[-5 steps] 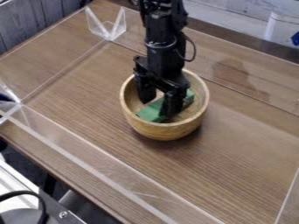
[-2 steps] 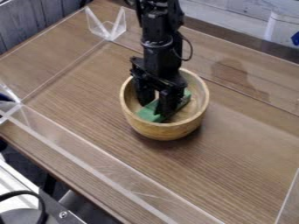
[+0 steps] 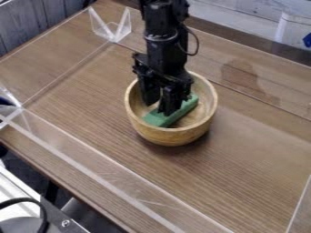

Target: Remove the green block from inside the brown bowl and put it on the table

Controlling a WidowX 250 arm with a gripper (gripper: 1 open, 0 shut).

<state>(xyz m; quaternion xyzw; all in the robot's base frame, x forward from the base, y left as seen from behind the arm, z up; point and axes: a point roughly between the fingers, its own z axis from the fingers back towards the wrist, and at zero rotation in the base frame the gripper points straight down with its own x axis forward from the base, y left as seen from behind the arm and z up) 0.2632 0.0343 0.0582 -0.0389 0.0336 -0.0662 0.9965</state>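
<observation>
The brown bowl (image 3: 205, 119) stands mid-table on the table (image 3: 85, 91). The green block (image 3: 177, 110) lies slanted on the bowl's floor, its right end near the right wall. My gripper (image 3: 163, 100) points straight down into the bowl, with its dark fingers (image 3: 149, 95) apart over the block's left end. That end is partly hidden behind them. The jaws look open and the block appears to rest in the bowl rather than being lifted.
Low clear acrylic walls (image 3: 73, 136) border the tabletop on the near and left sides. A clear corner piece (image 3: 113, 27) stands at the back left. A darker stain (image 3: 249, 73) marks the wood to the right of the bowl.
More of the green block now shows to the right of the fingers, and it lies more slanted. The gripper stays in the bowl at about the same place.
</observation>
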